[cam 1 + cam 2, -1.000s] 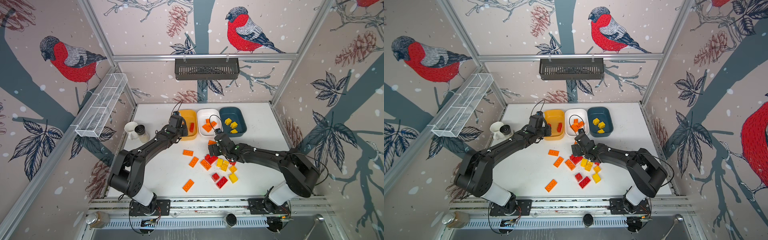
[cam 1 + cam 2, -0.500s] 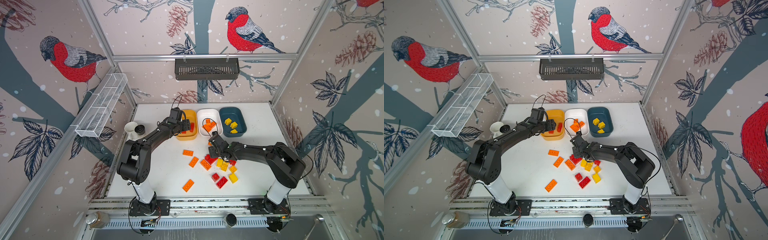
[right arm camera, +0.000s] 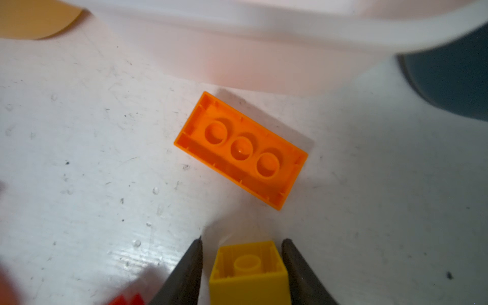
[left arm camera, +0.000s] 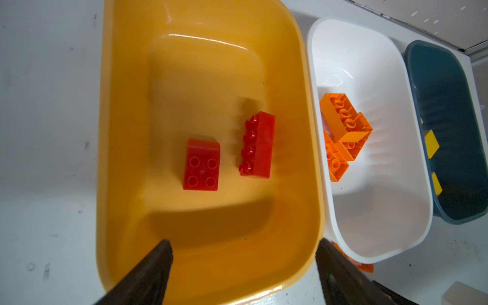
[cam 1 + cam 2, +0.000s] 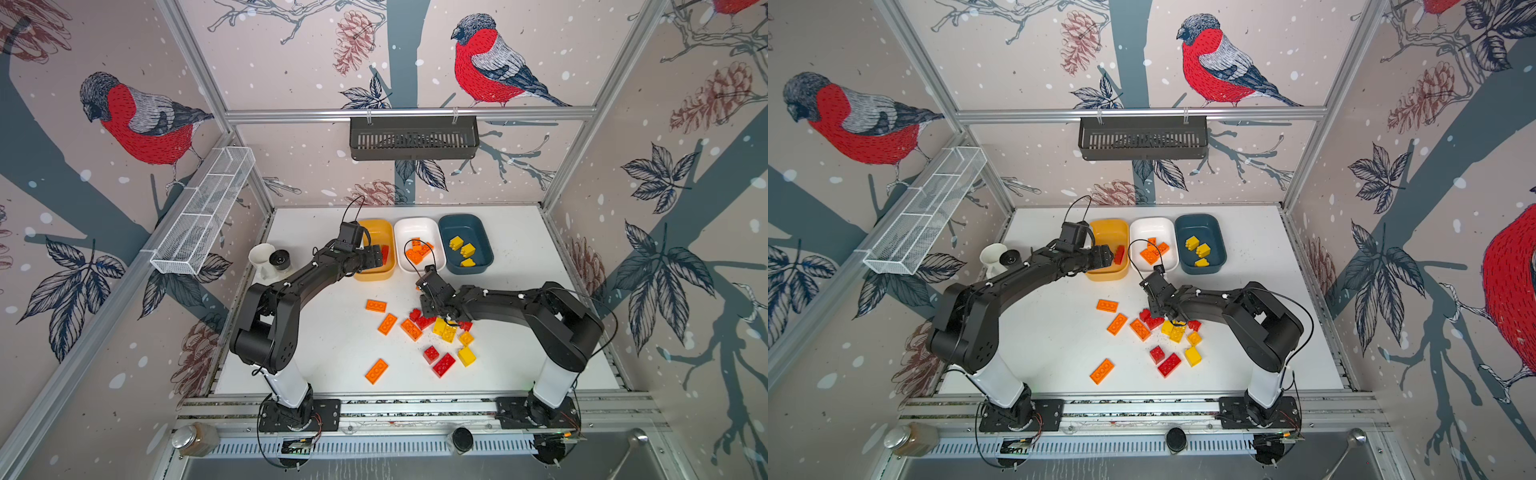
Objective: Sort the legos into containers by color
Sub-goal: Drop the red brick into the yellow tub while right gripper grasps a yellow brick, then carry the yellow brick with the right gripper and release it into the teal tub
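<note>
My left gripper (image 4: 243,241) hangs open and empty over the near end of the yellow-orange container (image 4: 105,132), where two red legos (image 4: 202,165) (image 4: 258,145) lie. In both top views it (image 5: 376,259) is above that tub (image 5: 376,232). Orange legos (image 5: 417,251) fill the white container (image 5: 415,224); yellow ones (image 5: 461,249) lie in the teal container (image 5: 465,222). My right gripper (image 3: 243,240) is down in the loose pile (image 5: 440,320). Its jaws straddle a yellow lego (image 3: 248,274) lying hollow side up, with a thin gap on one side.
An upturned orange plate (image 3: 241,150) lies just ahead of the right gripper, near the white tub. Orange plates (image 5: 376,305) (image 5: 376,371), red bricks (image 5: 444,365) and yellow bricks (image 5: 466,356) lie scattered mid-table. A white cup (image 5: 262,257) stands at the left edge.
My left gripper reached over the yellow-orange tub, opened and let its red lego fall in. My right gripper's jaws drew in around the yellow lego in the pile.
</note>
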`<action>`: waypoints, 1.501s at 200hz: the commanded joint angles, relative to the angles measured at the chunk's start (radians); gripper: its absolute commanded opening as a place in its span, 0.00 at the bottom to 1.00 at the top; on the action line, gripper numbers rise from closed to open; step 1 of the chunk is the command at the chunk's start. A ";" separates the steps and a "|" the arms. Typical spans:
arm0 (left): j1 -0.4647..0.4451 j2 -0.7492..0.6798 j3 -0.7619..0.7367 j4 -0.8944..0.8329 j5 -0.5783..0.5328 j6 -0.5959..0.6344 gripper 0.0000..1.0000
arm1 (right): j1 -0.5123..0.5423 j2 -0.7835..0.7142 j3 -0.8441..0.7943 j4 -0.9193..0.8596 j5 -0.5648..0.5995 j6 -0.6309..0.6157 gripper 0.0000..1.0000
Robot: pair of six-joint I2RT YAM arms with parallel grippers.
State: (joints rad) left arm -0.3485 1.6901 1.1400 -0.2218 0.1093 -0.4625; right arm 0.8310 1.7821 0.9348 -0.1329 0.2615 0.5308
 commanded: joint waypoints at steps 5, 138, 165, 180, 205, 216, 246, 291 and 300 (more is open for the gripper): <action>0.000 -0.025 -0.021 -0.003 0.019 0.012 0.96 | 0.003 0.007 -0.008 -0.039 0.014 -0.003 0.47; -0.126 -0.061 -0.018 -0.047 -0.062 0.011 0.97 | -0.040 -0.239 -0.136 0.098 0.029 -0.107 0.27; -0.133 -0.057 -0.010 -0.050 -0.060 0.008 0.97 | -0.106 -0.358 -0.178 0.112 -0.015 -0.144 0.27; -0.137 -0.056 -0.006 -0.050 -0.059 0.007 0.97 | -0.175 -0.416 -0.195 0.127 -0.065 -0.157 0.27; -0.145 -0.056 -0.006 -0.051 -0.059 0.008 0.97 | -0.317 -0.468 -0.198 0.151 -0.162 -0.176 0.27; -0.148 -0.059 -0.006 -0.050 -0.059 0.008 0.97 | -0.376 -0.465 -0.180 0.150 -0.203 -0.189 0.27; -0.150 -0.059 -0.018 -0.051 -0.059 0.006 0.97 | -0.488 -0.385 -0.075 0.112 -0.247 -0.232 0.27; -0.154 -0.083 -0.048 -0.048 -0.054 0.001 0.97 | -0.554 -0.193 0.103 0.074 -0.251 -0.253 0.29; -0.156 -0.090 -0.055 -0.047 -0.057 0.001 0.97 | -0.553 -0.154 0.143 0.061 -0.252 -0.258 0.29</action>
State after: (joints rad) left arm -0.5011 1.6196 1.0985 -0.2729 0.0528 -0.4629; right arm 0.2798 1.5585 0.9981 -0.0357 0.0277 0.3069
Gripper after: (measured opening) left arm 0.967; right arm 0.354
